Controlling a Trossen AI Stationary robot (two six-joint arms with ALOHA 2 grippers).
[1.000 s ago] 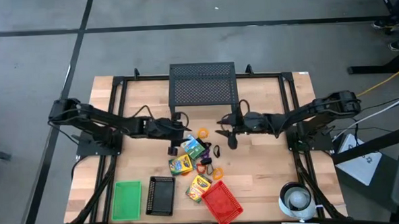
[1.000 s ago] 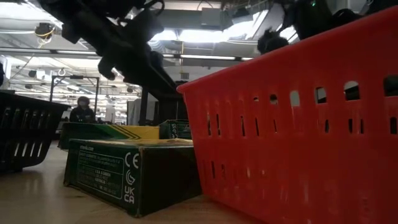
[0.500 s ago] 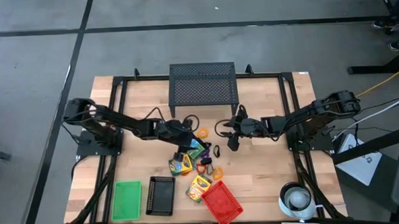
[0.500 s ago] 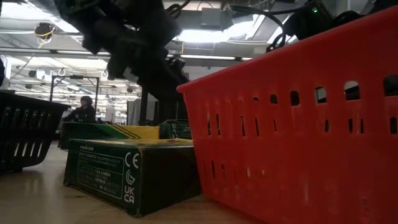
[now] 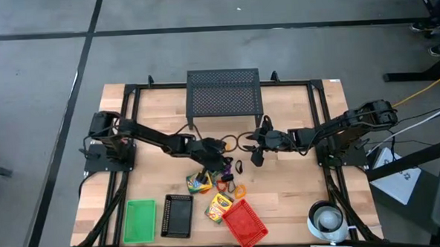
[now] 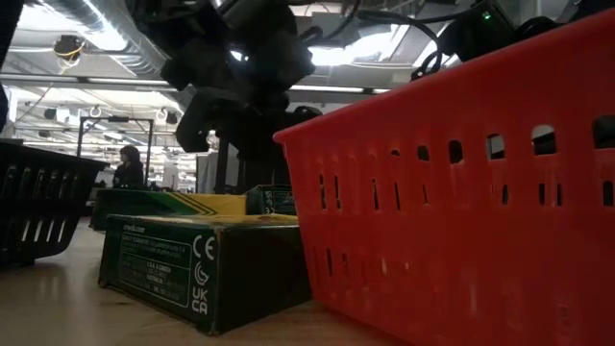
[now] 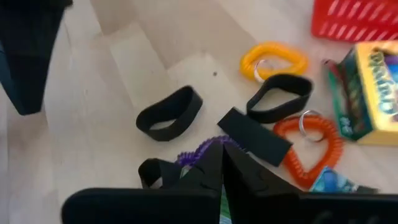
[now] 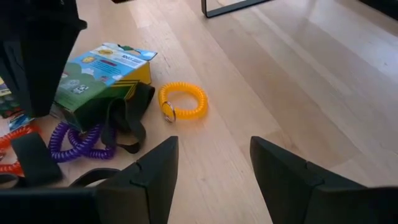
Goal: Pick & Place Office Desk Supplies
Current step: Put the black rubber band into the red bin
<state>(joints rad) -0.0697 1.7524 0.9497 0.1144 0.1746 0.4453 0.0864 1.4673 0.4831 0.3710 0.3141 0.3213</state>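
Underneath everything is a pale wooden table (image 5: pixel 297 187) on a grey floor, and the low view shows a lit hall with a person (image 6: pixel 128 166) seated far behind. Supplies cluster mid-table near the red basket (image 5: pixel 246 224); the crayon box (image 5: pixel 218 206) lies flat, long side toward that basket. The left gripper (image 5: pixel 223 162) hangs over the cluster, fingers pressed together; the right gripper (image 5: pixel 248 146) is beside it, fingers wide.

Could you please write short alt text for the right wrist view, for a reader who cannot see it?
The right gripper hangs open over bare wooden tabletop. Beyond its two dark fingers lies a yellow coiled plastic ring, next to a green-and-yellow cardboard crayon box, with a purple coiled ring and black loop straps beside that.
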